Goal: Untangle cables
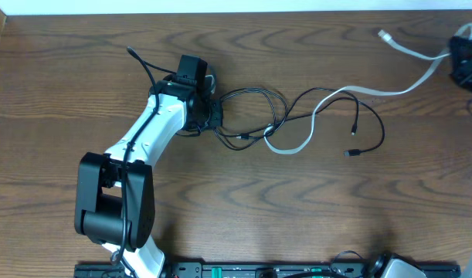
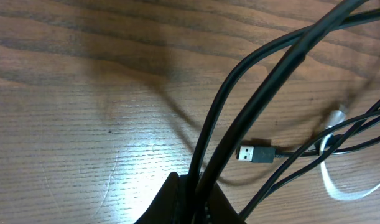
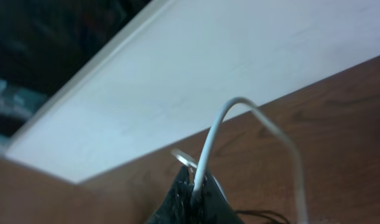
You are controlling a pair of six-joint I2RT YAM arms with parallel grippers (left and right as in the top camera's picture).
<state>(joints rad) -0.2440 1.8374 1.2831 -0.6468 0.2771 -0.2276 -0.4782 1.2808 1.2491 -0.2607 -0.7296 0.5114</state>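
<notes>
Overhead first: looked down on a brown wood-grain table (image 1: 66, 85). Found the left gripper (image 1: 206, 110) low over the left-hand knot of the black cable (image 1: 260, 94), apparently nipped onto it. Traced the white cable (image 1: 311, 130) from a loop in the middle, threaded among the black loops, up and away to the right gripper (image 1: 461, 55) at the far right edge, well apart from the knot. Judged the white end mostly drawn out, yet crossed with the black near the centre.

Left wrist view: saw pale grain and glare on the table, with the left gripper's dark tips at the bottom edge pressed together on two thick black strands. Noted a USB plug (image 2: 252, 154) lying flat just beyond, with thinner black loops and a sliver of white cable crossing beside it — not separated.

Right wrist view: caught a white wall panel (image 3: 239, 62) behind the table edge. Saw the right gripper pinching the white cable, arched up from the tips. Reckoned the job perhaps half done — white strand yet to be pulled free of the black loops, black tangle yet to be opened.
</notes>
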